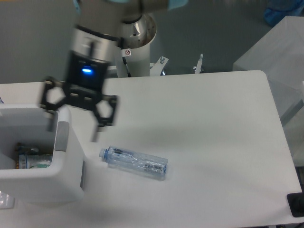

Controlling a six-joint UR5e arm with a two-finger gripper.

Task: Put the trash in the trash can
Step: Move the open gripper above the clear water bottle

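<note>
A clear plastic bottle (134, 162) with a pale blue cap lies on its side on the white table, cap pointing left. The white trash can (47, 180) stands at the left edge, with a grey strip (61, 137) on its right rim. Inside it lies a see-through wrapper (37, 161) with a green bit among other scraps. My gripper (71, 133) hangs blurred over the can's right rim, up and left of the bottle. It is open, with nothing between its spread fingers (97, 129).
The arm's base column (135, 42) rises behind the table's far edge. A small clear object (4, 200) lies on the table at the lower left, outside the can. A dark object (297, 204) sits at the table's lower right corner.
</note>
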